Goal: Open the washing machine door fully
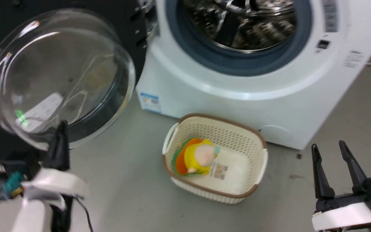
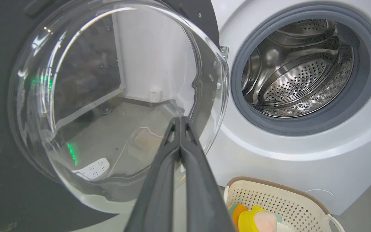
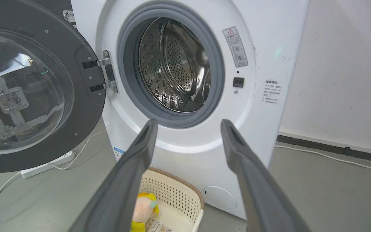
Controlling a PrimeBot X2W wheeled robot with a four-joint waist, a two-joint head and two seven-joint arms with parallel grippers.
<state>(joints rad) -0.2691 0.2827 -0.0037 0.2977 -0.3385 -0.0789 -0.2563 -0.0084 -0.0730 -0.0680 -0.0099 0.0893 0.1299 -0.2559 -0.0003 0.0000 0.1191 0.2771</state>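
Pressed together, the left tool (image 2: pixel 180 120) points at the door (image 2: pixel 108 96) just ahead while the right tool (image 1: pixel 328 145) hangs spread; a push may skid off its curve.

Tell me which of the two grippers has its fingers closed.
The left gripper: its fingers meet in one dark tip in front of the washing machine door. The right gripper has its fingers wide apart.
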